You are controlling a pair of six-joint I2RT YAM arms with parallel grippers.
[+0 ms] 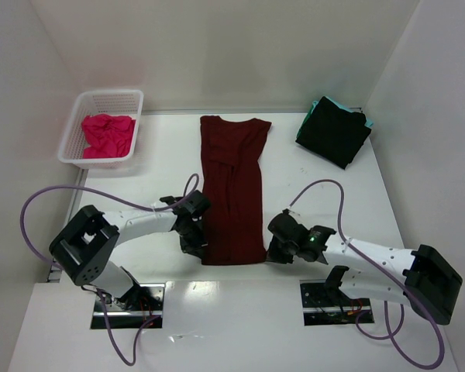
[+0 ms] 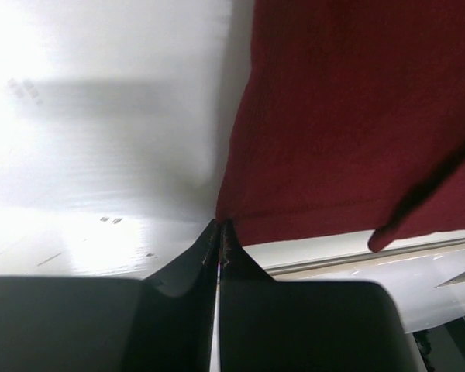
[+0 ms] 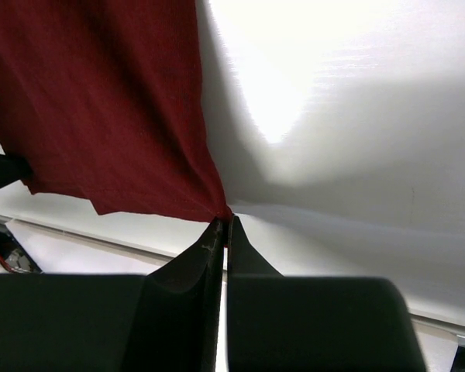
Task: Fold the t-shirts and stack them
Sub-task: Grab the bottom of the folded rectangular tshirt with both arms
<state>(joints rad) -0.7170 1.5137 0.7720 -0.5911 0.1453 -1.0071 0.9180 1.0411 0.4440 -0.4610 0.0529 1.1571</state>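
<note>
The dark maroon t-shirt point(image 1: 232, 186) lies as a long narrow strip in the middle of the table, sleeves folded in. My left gripper point(image 1: 195, 246) is shut on its near left hem corner point(image 2: 231, 211). My right gripper point(image 1: 270, 252) is shut on its near right hem corner point(image 3: 214, 203). The bright pink t-shirt point(image 1: 107, 133) lies crumpled in the basket. The black t-shirt point(image 1: 335, 132) lies folded at the back right on top of the teal t-shirt point(image 1: 364, 118), of which only an edge shows.
The white lattice basket point(image 1: 101, 159) stands at the back left. White walls close in the table on the left, back and right. Purple cables loop from both arms over the near part of the table.
</note>
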